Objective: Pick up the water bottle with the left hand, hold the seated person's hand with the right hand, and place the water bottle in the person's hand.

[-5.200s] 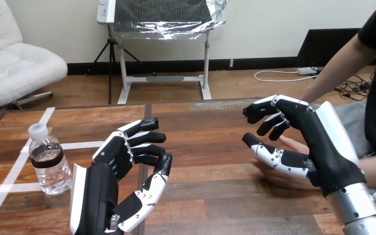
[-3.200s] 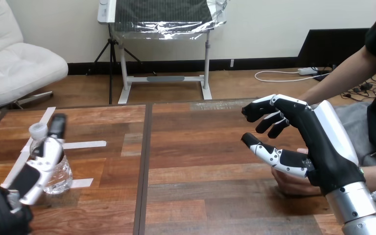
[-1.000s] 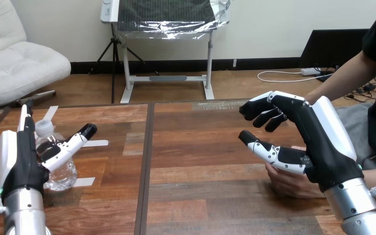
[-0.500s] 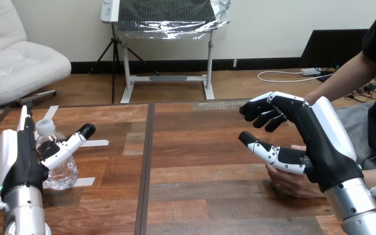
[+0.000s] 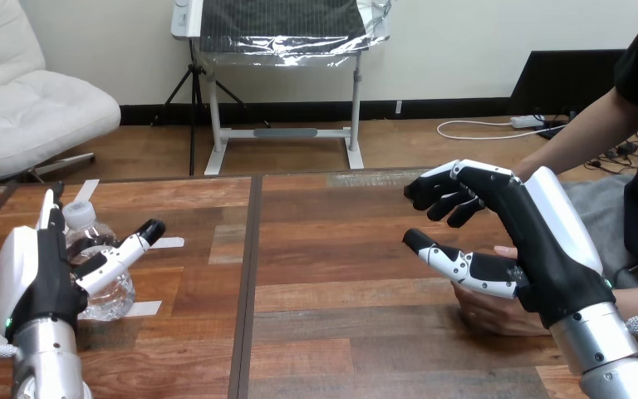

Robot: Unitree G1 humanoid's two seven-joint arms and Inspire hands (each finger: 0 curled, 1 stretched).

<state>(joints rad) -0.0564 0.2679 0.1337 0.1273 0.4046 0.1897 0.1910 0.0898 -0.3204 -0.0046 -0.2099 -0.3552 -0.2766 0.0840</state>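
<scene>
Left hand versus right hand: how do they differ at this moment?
The left hand flanks the water bottle, thumb on one side and fingers on the other; the right hand hangs above the person's hand, not gripping it. The left hand's fingers are straight, the right hand's loosely bent. Both are open.

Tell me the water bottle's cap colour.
White cap on the water bottle; head view shows it best.
</scene>
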